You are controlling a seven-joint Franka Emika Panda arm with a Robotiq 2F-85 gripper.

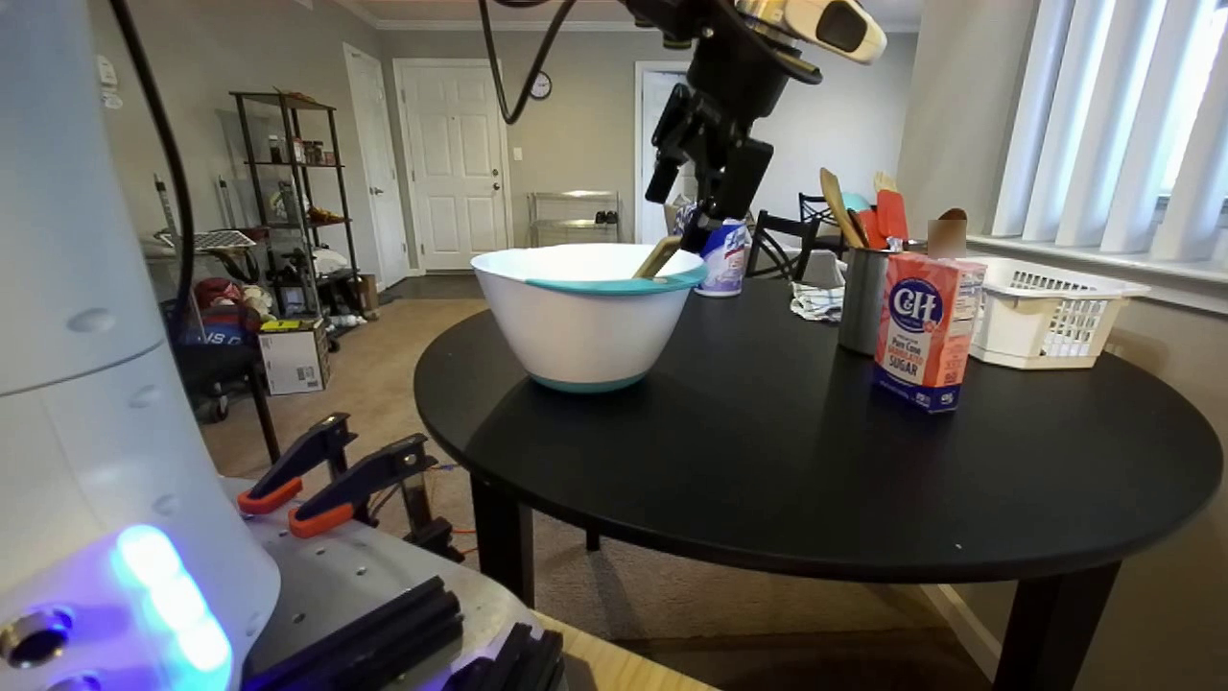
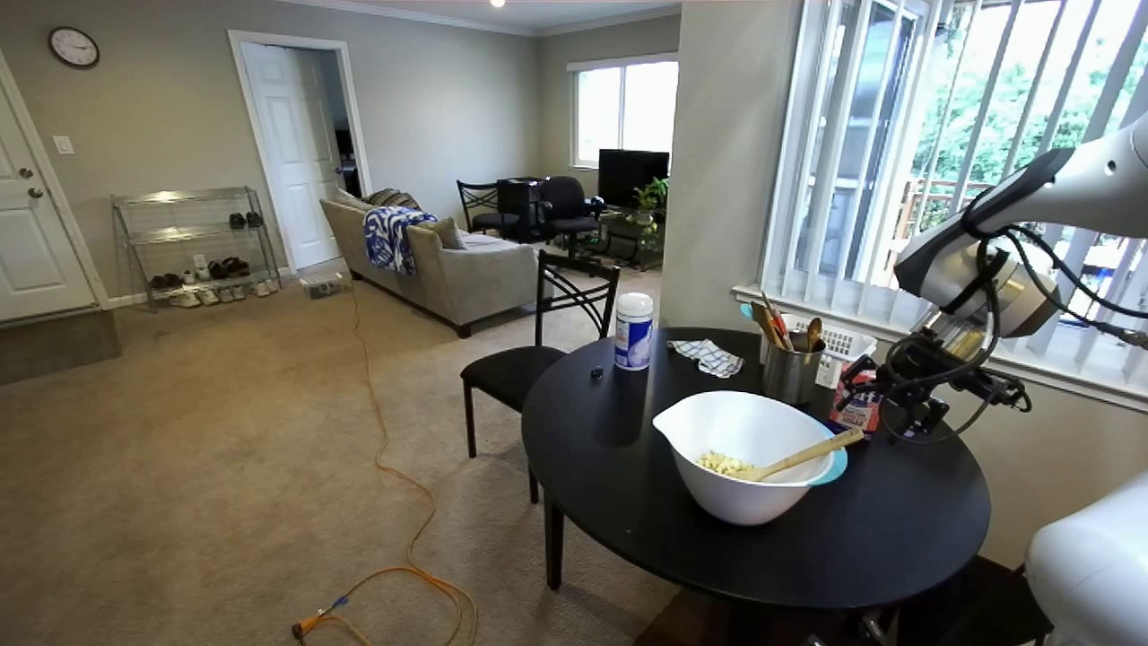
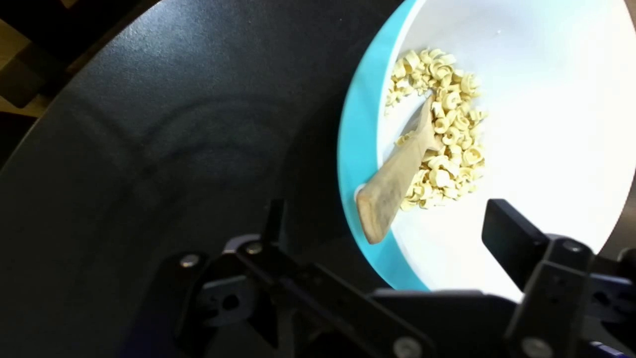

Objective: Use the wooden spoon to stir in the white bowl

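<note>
The wooden spoon [image 3: 392,184] is already leaning in the white bowl [image 1: 585,321], among pale curls [image 3: 454,134]; near the bowl, the claw [image 3: 390,223] is gaping, holding nothing. Gripping and stirring are seemingly waiting.

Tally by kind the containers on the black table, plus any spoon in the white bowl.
White bowl: 1
Sugar box: 1
Metal utensil holder: 1
White basket: 1
Blue-labelled canister: 1
Wooden spoon: 1
Total: 6

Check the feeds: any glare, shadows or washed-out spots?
Wrist view: the white bowl washes out at right, the wooden spoon reads clearly, the black table is softly shadowed; in an exterior view, base lights glare; in an exterior view, the far window is blown out.
</note>
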